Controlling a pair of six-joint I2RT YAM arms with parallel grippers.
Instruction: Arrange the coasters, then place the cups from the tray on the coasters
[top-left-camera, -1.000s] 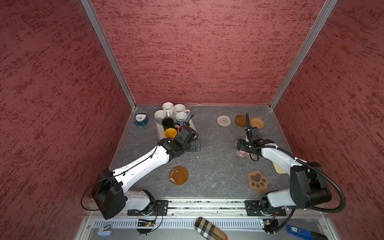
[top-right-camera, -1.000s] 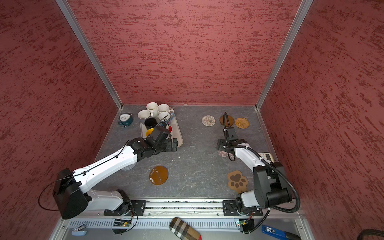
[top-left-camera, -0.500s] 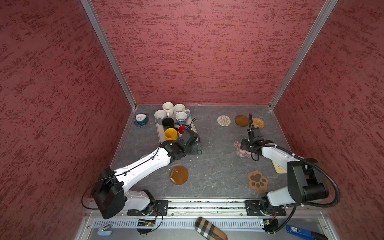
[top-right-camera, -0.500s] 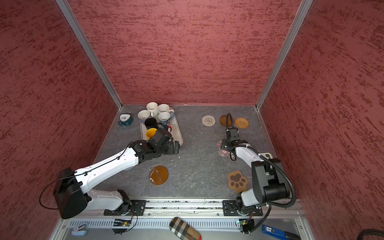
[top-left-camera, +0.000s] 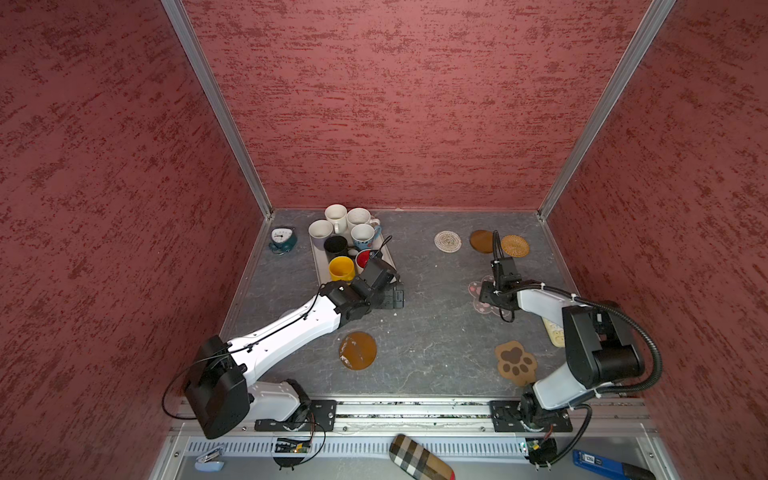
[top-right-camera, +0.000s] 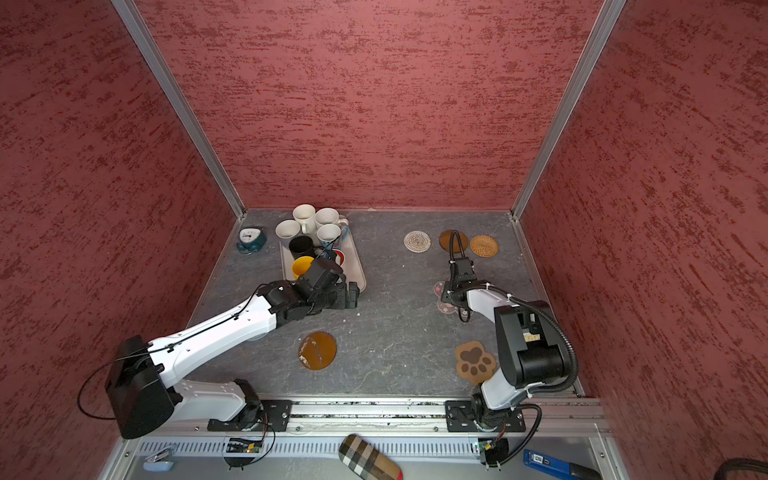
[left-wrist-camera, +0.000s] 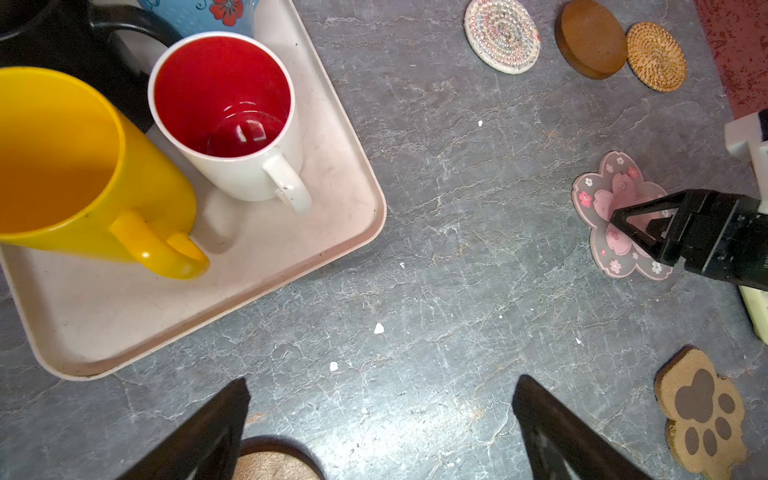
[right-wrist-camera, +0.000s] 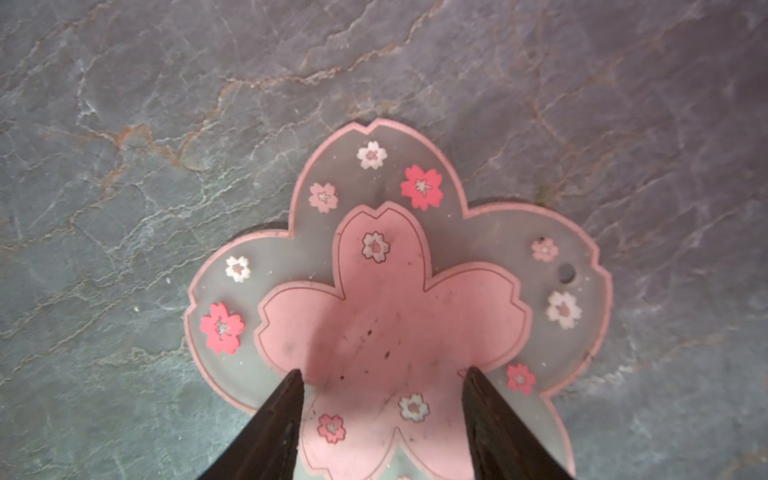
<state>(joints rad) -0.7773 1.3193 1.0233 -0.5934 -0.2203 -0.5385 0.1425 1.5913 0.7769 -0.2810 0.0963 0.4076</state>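
Right claw (right-wrist-camera: 384, 370) narrowed over one flower coaster (right-wrist-camera: 374, 249).

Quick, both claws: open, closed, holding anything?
Left claw: open, empty.
Right claw: open, tips over the pink flower coaster, nothing gripped.

Both arms share one build: smooth white shells between matte black joint housings. The left gripper (left-wrist-camera: 380, 384) ends in two black, tapering wedge fingers (left-wrist-camera: 199, 432), and the right gripper (right-wrist-camera: 382, 374) has the same dark pointed pair. Directly behind the left gripper are blocky black wrist joints (top-left-camera: 353, 297), then a long white forearm link (top-left-camera: 286, 332) dotted with small dark screw holes, with a thin black cable (top-left-camera: 318, 293) along it. Farthest from the right gripper, a ribbed black hose (top-left-camera: 656, 361) curves around a boxy black shoulder housing (top-left-camera: 598, 349) — white zip ties (top-left-camera: 540, 286) bind the cable nearer the wrist.
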